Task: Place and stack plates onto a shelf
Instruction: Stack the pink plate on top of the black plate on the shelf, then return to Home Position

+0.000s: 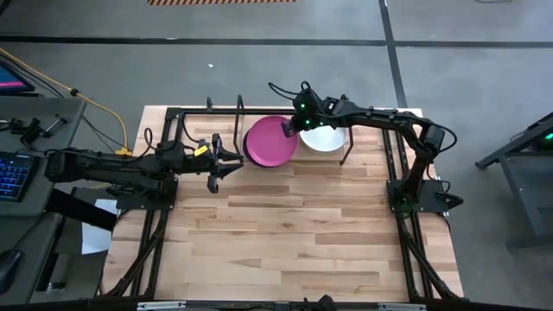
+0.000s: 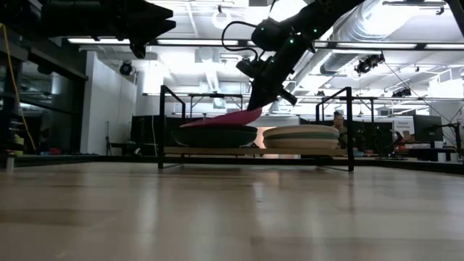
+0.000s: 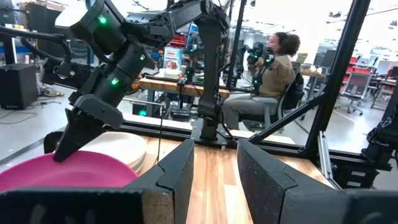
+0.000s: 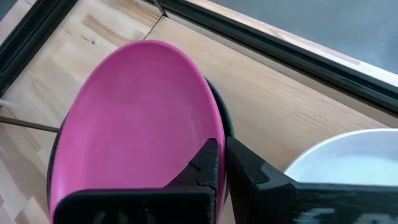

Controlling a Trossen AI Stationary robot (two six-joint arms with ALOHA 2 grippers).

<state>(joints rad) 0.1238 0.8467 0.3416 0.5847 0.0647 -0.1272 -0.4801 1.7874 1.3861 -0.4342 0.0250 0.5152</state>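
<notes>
Magenta plate [image 1: 270, 141], upper centre of the high view, tilts onto the dark stack on the shelf [image 2: 254, 151], pinched at its rim by the right gripper [image 1: 291, 127]. Beside it, the white-topped stack [image 1: 324, 138]. Left gripper [image 1: 218, 161], centre-left, fingers parted, empty.

No text, label, brand or number can be read in any of the views. Far behind the right arm [image 3: 65, 146] in the left wrist view, a box [image 3: 173, 60] with a red and white printed front stands on a bench [image 3: 186, 84] in the room, but its print is too small to read. In the high view, a striped orange and black marking [image 1: 221, 2] lies on the floor beyond the bench; it carries no letters.
</notes>
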